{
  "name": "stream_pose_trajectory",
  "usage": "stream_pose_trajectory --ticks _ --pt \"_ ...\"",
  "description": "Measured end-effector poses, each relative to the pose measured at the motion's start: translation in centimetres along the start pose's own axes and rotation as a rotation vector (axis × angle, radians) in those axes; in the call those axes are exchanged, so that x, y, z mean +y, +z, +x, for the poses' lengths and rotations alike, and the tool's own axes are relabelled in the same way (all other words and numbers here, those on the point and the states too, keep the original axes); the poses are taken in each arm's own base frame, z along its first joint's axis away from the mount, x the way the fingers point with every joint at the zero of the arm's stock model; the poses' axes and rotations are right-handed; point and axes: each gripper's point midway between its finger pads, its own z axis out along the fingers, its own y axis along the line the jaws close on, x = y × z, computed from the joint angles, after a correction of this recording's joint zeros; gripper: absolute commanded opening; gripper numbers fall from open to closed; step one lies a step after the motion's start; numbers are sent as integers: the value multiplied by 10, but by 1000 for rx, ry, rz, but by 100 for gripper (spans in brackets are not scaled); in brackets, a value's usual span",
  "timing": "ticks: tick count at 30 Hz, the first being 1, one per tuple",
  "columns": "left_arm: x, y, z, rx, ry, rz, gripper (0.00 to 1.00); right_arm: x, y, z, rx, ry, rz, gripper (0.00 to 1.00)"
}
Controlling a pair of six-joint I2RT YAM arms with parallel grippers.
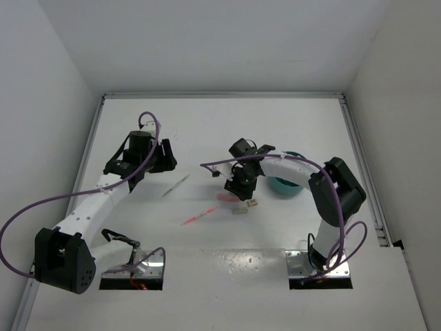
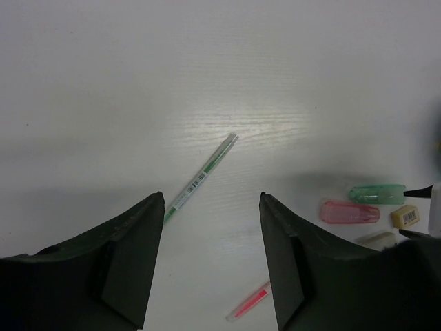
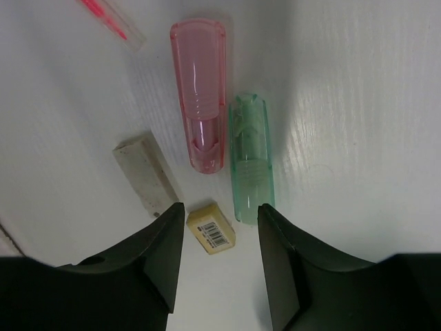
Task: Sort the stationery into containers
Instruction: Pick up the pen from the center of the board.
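Note:
A thin green-and-white pen lies slanted on the table just ahead of my left gripper, which is open and empty; from above the pen sits right of that gripper. A pink pen lies nearer. My right gripper is open, low over a tan barcoded block lying between its fingers with gaps either side. Ahead of it lie a pink stick, a green stick and a white block. The teal cup stands behind the right arm, partly hidden.
White walls enclose the table on the left, back and right. A metal rail runs along the right edge. Purple cables loop from both arms. The pink pen lies between the two arms.

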Motion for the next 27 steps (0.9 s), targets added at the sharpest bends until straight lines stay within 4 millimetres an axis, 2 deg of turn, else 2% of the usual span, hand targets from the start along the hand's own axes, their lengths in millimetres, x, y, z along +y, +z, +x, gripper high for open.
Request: stream_pose_trajectory --ticks 16,27 --pt "-1 0 0 1 0 3 63 -13 21 16 107 -6 66 49" --pt "-1 0 0 1 0 4 63 -26 30 3 110 -11 79 49"
